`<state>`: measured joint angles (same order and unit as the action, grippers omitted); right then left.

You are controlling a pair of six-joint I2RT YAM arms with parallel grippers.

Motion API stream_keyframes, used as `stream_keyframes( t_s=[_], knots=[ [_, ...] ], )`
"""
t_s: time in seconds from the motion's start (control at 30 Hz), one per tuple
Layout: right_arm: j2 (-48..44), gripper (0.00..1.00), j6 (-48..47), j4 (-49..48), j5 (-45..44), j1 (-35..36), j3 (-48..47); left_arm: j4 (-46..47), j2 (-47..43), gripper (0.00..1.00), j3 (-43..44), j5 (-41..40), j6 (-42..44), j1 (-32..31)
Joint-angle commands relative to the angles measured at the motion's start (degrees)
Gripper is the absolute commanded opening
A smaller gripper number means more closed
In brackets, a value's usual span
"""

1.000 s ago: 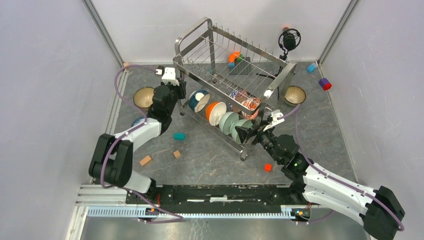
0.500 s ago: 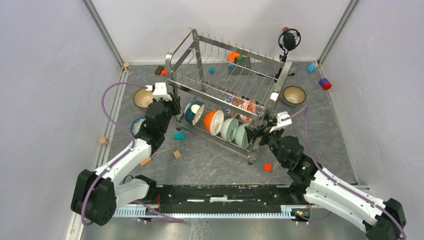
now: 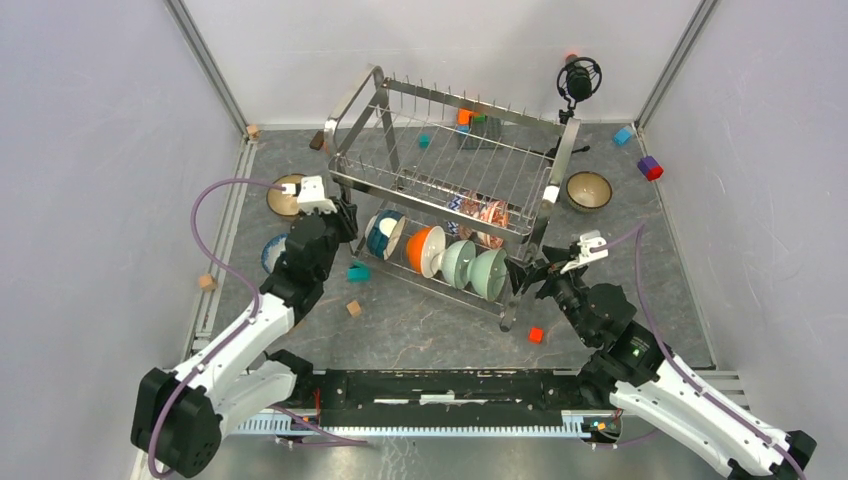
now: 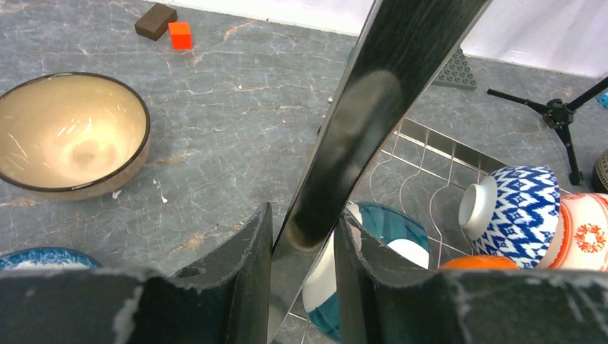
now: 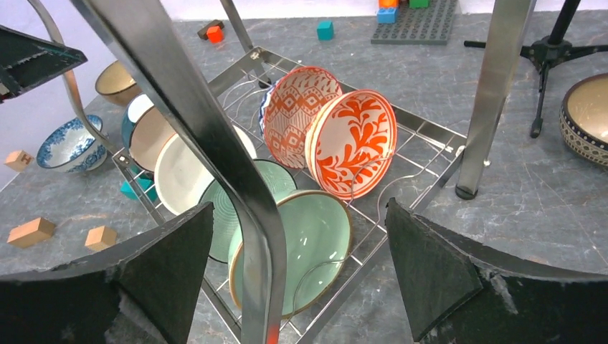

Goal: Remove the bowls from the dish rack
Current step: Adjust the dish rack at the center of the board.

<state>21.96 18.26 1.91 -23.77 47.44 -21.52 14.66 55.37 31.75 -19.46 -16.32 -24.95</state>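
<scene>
While left gripper [image 4: 302, 229] was clamped on the rack [image 4: 366, 107], mid-frame in top view, and right gripper [image 5: 299, 215] gaped wide, any tug could've tipped it, spilling bowls [image 3: 440, 250] from its lower tier.

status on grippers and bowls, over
Status: left gripper shut on dish rack post, right gripper open. Rack's bowls in lower tier, none held. Near post stands between right gripper and pale green bowl.

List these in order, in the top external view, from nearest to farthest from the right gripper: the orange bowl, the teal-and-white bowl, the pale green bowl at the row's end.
From the right gripper:
1. The pale green bowl, right end of the row.
2. The orange bowl, middle of the row.
3. The teal-and-white bowl, left end.
</scene>
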Motion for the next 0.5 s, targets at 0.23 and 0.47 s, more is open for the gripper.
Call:
stream_keyframes(
  t_s=[0.23, 0.47],
  knots=[
    [2.8, 0.54, 4.3, -4.3, -6.4, -0.1, 5.5, -8.9, -10.8, 0.02, -2.1, -1.7, -17.1, -2.2],
    [8.9, 0.36, -0.7, -13.0, -7.5, -0.5, 5.4, -10.4, -14.7, 0.02, -5.0, 0.6, -20.6, -2.9]
  ],
)
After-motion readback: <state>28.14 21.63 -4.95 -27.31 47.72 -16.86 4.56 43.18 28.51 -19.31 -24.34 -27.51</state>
